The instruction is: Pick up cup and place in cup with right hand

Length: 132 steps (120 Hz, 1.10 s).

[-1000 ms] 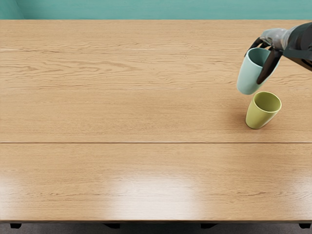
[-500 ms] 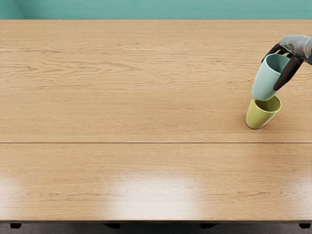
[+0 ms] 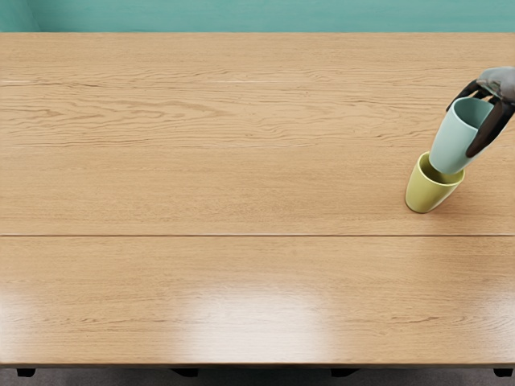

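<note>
My right hand (image 3: 481,121) comes in from the right edge and is shut on the light blue cup (image 3: 453,143), its dark fingers around the cup's upper part. The blue cup tilts slightly, with its open top up. Its lower end overlaps the mouth of the yellow-green cup (image 3: 426,193), which stands upright on the table. Whether the blue cup's bottom is inside that mouth or only above it, I cannot tell.
The wooden table (image 3: 217,185) fills most of the view, with its front edge near the bottom and a teal wall (image 3: 257,16) behind it. The left arm is out of view.
My right hand has carried the blue cup rightward and slightly toward the table's front, from behind the yellow-green cup to over its mouth. The yellow-green cup has not moved.
</note>
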Each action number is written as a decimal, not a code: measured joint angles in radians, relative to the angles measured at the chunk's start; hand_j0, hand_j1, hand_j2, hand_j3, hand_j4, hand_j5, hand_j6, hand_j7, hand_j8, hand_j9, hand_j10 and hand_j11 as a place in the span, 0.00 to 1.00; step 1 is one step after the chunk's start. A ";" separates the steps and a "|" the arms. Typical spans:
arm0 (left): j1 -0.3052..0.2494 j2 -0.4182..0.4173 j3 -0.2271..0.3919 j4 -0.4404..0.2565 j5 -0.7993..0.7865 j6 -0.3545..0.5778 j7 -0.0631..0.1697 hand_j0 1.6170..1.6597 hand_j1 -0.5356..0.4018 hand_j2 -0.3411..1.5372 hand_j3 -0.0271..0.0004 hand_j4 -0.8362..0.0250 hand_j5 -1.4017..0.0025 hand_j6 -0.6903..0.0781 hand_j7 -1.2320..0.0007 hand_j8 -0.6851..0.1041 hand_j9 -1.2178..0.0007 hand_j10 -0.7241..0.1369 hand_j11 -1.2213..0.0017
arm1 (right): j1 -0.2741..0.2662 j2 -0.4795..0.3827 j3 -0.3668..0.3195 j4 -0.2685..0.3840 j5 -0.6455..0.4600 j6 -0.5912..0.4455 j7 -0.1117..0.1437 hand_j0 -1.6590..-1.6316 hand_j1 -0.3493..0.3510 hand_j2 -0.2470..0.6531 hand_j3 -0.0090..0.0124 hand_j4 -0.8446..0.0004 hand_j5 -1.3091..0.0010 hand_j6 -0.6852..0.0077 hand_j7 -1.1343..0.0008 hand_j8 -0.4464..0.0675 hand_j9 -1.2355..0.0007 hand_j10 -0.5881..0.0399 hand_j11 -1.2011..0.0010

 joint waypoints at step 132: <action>0.010 0.000 0.002 0.000 0.000 0.000 0.000 0.96 0.94 0.18 0.99 0.97 1.00 0.90 1.00 0.87 1.00 0.84 1.00 | -0.069 0.031 0.013 -0.022 -0.030 -0.016 0.000 0.16 0.64 0.25 0.41 0.49 0.56 0.62 0.50 0.27 0.53 0.26 0.52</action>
